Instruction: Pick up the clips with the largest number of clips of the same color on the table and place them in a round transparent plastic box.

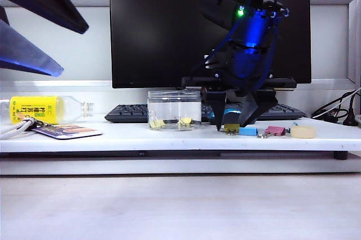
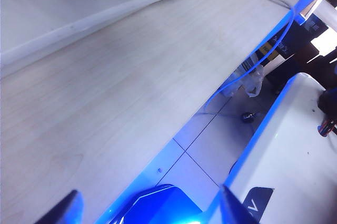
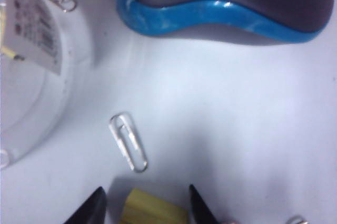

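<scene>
The 2 fingers [image 3: 95,208] of the right gripper [image 1: 233,125] stand apart astride 1 yellow clip [image 3: 152,209], not pinching it, its long axis across the gap, beside the round transparent plastic box [image 1: 174,110] holding 2 more, while the left gripper [image 2: 150,211] hangs wide open off the table.

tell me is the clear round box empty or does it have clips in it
Not empty: the round transparent plastic box holds pale-yellow clips on its bottom, seen through its wall.
</scene>
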